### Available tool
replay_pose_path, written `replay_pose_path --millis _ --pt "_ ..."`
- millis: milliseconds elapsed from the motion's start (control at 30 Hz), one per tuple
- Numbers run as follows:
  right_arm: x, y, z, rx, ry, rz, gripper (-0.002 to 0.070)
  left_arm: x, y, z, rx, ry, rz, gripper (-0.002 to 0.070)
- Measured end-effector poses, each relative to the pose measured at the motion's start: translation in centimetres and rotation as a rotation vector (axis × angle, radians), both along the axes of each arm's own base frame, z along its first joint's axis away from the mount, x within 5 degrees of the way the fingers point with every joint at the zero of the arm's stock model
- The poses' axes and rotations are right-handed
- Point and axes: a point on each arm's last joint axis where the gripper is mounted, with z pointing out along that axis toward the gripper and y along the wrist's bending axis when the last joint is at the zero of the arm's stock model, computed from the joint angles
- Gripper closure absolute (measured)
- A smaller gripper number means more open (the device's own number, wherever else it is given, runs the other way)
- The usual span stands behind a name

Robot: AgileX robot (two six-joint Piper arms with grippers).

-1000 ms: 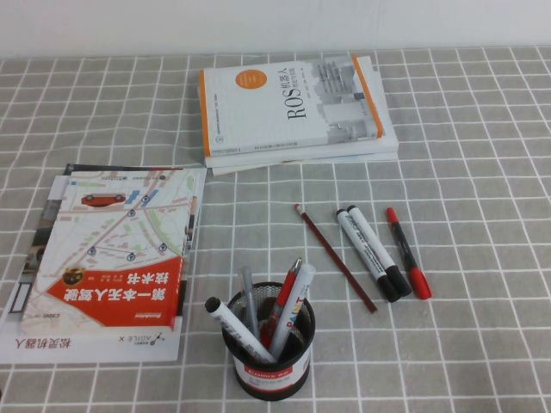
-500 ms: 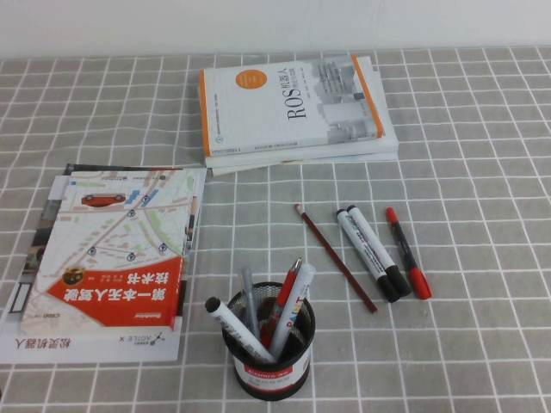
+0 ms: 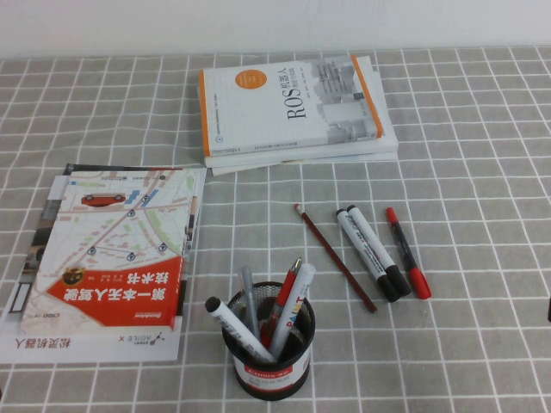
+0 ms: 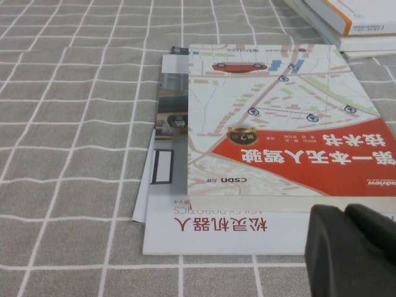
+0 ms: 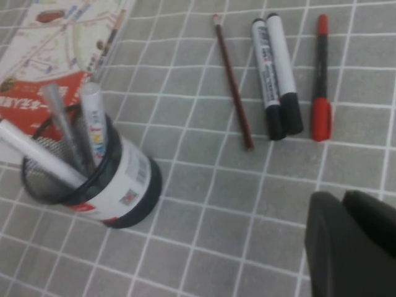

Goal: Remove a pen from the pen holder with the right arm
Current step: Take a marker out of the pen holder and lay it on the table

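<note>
The left claw (image 4: pixel 344 216) hangs clenched and empty over the near edge of the booklets (image 3: pixel 120 258) to the left of the pen holder (image 3: pixel 269 344), and nothing on that side has changed over the last second. It looks parked.

The pen holder stands upright where it was, a black mesh cup near the front of the table. Its pens (image 3: pixel 280 305) lean out of the rim at different angles, and all of them are still inside. None has been touched, so the task has not really started. A stack of books (image 3: pixel 293 107) lies well beyond the pen holder.

To the right of the pen holder a pencil (image 3: pixel 336 258), two black-capped markers (image 3: pixel 372 252) and a red pen (image 3: pixel 407 252) lie flat on the checked cloth, as before.

The change is farther right of the pen holder. A dark sliver of the right claw (image 3: pixel 548 308) now shows at the table's edge, where there was only cloth a moment ago. Its own camera shows the right claw (image 5: pixel 342 201) clenched with nothing in it, well apart from the pen holder and angled toward it. My guess is that the approach is just beginning, and the claw must spread before it can close on a pen.
</note>
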Motion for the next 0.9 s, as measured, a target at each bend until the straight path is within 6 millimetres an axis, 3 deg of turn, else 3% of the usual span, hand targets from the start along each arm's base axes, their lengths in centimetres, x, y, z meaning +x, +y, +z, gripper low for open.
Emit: replay_pose_path --millis 133,300,700,800,900 --pt "1.5 0.6 0.2 -0.039 -0.001 0.032 0.0689 0.0 0.0 0.0 0.0 0.0 0.0 0.0678" --pt "2.3 2.7 0.9 -0.061 -0.082 0.126 0.0689 0.0 0.0 0.0 0.0 0.0 0.0 0.0679" --pt "1.2 12.2 0.3 -0.022 -0.343 0.455 0.0682 0.0 0.0 0.0 0.0 0.0 0.0 0.0678" --pt "0.3 14.7 -0.4 -0.039 -0.424 0.549 0.064 0.0 0.0 0.0 0.0 0.0 0.0 0.0678" --pt "-0.1 16.7 -1.4 -0.058 -0.499 0.611 0.0538 0.0 0.0 0.0 0.0 0.0 0.0 0.0678"
